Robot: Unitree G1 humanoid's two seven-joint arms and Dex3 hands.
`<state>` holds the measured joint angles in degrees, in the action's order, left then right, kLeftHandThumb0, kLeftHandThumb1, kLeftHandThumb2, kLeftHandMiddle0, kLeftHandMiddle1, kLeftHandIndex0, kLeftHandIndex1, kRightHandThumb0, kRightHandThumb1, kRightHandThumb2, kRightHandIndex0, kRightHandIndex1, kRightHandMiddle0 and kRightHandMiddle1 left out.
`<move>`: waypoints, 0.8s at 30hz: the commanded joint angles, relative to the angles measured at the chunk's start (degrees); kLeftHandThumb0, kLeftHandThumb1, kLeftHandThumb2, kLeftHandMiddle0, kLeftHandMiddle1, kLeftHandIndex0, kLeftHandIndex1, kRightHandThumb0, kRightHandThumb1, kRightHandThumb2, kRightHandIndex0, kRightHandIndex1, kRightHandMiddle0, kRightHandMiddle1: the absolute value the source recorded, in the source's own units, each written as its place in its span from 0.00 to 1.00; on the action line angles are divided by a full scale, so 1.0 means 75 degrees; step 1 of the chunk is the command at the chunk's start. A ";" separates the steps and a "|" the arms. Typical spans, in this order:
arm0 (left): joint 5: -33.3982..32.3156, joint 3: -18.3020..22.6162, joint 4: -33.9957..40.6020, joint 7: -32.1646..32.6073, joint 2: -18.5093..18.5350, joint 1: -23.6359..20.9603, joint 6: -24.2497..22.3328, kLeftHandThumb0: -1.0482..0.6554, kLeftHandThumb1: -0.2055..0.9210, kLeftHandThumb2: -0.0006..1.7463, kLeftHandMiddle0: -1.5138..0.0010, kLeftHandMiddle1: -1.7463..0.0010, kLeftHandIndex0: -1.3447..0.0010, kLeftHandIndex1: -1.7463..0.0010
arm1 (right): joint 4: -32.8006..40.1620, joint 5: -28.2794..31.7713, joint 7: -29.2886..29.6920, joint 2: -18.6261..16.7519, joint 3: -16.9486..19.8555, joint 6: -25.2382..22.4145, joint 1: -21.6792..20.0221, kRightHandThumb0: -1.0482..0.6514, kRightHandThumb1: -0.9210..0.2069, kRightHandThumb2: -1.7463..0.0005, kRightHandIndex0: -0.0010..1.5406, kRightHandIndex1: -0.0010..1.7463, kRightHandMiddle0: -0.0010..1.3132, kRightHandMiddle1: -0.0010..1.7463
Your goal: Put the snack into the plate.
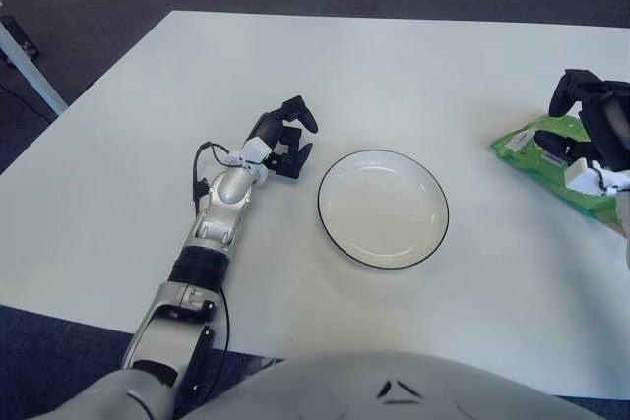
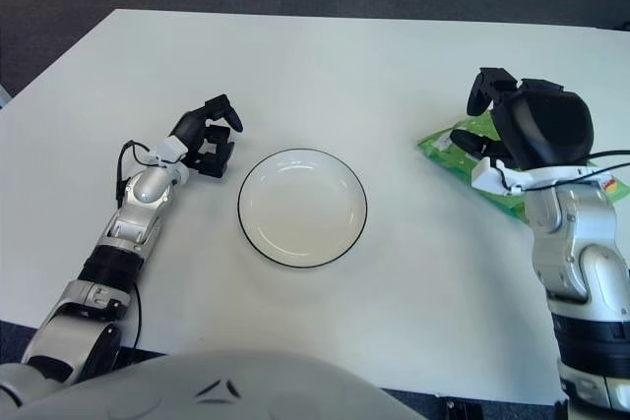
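Observation:
The snack point(image 2: 445, 139), a flat green packet, lies on the white table point(image 1: 394, 66) at the far right. My right hand point(image 2: 472, 121) hovers over the packet with its black fingers spread around the packet's left end, closed on nothing. Most of the packet is hidden under the hand and wrist. The white plate point(image 1: 320, 209) with a thin dark rim sits empty at the table's middle, well left of the snack. My left hand point(image 1: 299, 139) shows just left of the plate, fingers loosely curled, holding nothing.
Bare white tabletop stretches between the plate and the snack and behind both. The table's front edge runs close to my body. Dark carpet surrounds the table, and a white table leg point(image 1: 28, 66) shows at far left.

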<state>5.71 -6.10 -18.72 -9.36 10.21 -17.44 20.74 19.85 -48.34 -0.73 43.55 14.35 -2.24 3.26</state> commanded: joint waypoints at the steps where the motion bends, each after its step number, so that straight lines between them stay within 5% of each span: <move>1: 0.0025 -0.0008 -0.0367 0.0001 -0.0033 0.0434 0.0070 0.35 0.52 0.71 0.17 0.00 0.58 0.00 | 0.0420 -0.0419 -0.0351 -0.0072 0.0097 -0.0409 0.0220 0.05 0.00 0.42 0.11 0.58 0.05 0.81; 5: -0.0031 0.0014 -0.0371 0.0007 -0.0075 0.0440 0.0102 0.35 0.52 0.71 0.17 0.00 0.58 0.00 | 0.1488 -0.1027 -0.1865 -0.0141 0.0325 -0.1377 0.0805 0.04 0.00 0.38 0.05 0.44 0.01 0.65; 12: -0.0011 0.0032 -0.0356 0.0059 -0.0105 0.0424 0.0126 0.35 0.52 0.71 0.17 0.00 0.58 0.00 | 0.2179 -0.1740 -0.4042 -0.0041 0.0352 -0.2386 0.0955 0.04 0.00 0.34 0.00 0.24 0.00 0.37; 24: 0.0051 0.0029 -0.0316 0.0081 -0.0087 0.0435 0.0122 0.34 0.51 0.72 0.17 0.00 0.57 0.00 | 0.2766 -0.3247 -0.6668 0.0064 0.0278 -0.2735 0.0856 0.02 0.00 0.30 0.01 0.18 0.00 0.27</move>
<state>5.58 -5.76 -19.11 -9.34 9.95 -17.67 21.26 39.21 -70.38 -46.99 43.55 16.25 -22.81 10.19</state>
